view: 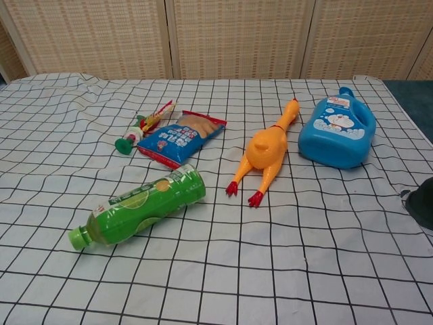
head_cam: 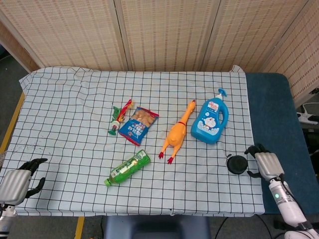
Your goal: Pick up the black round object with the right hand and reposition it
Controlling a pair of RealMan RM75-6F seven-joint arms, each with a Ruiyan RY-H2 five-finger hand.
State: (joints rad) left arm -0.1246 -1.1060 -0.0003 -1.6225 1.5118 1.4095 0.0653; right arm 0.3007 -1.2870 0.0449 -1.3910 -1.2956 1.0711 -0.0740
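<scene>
The black round object (head_cam: 237, 164) lies on the checked cloth (head_cam: 75, 109) near its right edge, below the blue bottle; the chest view cuts it off at the right border (view: 425, 201). My right hand (head_cam: 265, 164) hovers just to its right, over the seam between cloth and blue table, fingers spread around nothing and a small gap to the object. At the lower left corner of the cloth my left hand (head_cam: 17, 182) holds nothing, its dark fingers apart. Neither hand shows in the chest view.
A blue detergent bottle (head_cam: 210, 121), a yellow rubber chicken (head_cam: 176, 133), a blue snack bag (head_cam: 138, 125), a small green-red toy (head_cam: 118, 117) and a green drink bottle (head_cam: 127, 168) lie mid-cloth. Bare blue table (head_cam: 276, 119) runs along the right.
</scene>
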